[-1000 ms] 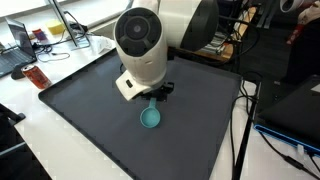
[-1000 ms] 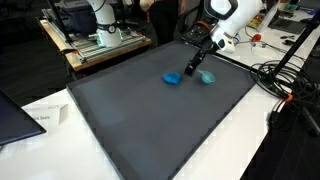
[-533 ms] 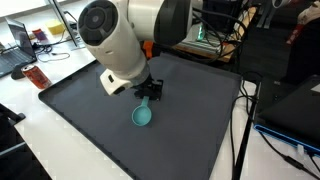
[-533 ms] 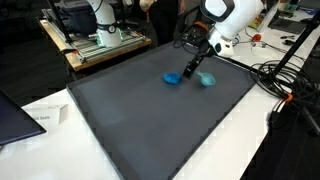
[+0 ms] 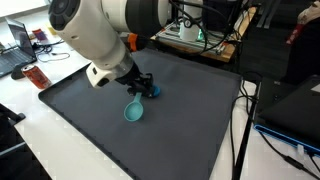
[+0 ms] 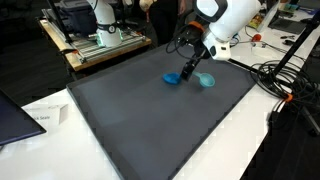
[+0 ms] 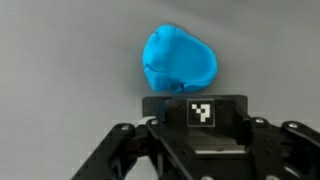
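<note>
dark grey mat (image 5: 200, 130), matte and faintly textured, covering a white worktop (image 5: 40, 140) in a laboratory crowded with benches, cables and equipment. the gripper (image 5: 145, 88) is angled down to the mat, with its jaws partly open at the edge of a blue lump (image 7: 178, 62). the wrist view shows the lump at the gripper's front, just above the black-and-white tag (image 7: 202, 112). the lump is not held. the lump lies on the mat toward its far half in an exterior view (image 6: 173, 78). a spoon-like teal piece (image 5: 133, 112) is near it but apart from it, held by its handle in the gripper.

materials and shapes: the blue lump is irregular, rounded and creased, with a soft, slightly glossy look, like putty or crumpled foam. the teal piece is smooth and spoon-like, with a round bowl and a handle. the gripper is hard black plastic and metal.

likely faults: a hold taken on the handle of the firm teal piece may slip or tear free when the gripper lifts. a low sideways sweep could drag the lump across the mat and knock the teal piece out of the grip. pressing further down would flatten the lump against the mat.
</note>
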Robot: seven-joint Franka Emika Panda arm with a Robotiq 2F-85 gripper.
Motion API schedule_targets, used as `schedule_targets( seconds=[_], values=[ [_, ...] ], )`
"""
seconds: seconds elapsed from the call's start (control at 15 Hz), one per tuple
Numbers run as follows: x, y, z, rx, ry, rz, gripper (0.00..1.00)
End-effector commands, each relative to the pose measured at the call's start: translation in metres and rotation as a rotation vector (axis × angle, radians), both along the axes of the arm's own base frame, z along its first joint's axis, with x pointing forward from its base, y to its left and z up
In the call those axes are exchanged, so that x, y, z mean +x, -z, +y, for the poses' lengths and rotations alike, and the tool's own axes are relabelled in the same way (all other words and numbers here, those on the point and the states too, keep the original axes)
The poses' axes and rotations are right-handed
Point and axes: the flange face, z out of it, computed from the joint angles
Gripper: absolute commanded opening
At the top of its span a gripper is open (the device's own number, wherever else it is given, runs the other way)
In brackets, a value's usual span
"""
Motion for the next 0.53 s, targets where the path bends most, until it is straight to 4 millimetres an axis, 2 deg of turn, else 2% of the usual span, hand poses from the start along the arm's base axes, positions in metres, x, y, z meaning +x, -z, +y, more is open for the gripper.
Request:
schedule_targets(
  seconds=[0.0, 0.47],
  values=[
    [-0.011, -0.026, -0.014, 0.066, 0.007, -0.028, 0.35],
    [-0.039, -0.065, -0.025, 0.057, 0.013, -0.090, 0.35]
  ],
)
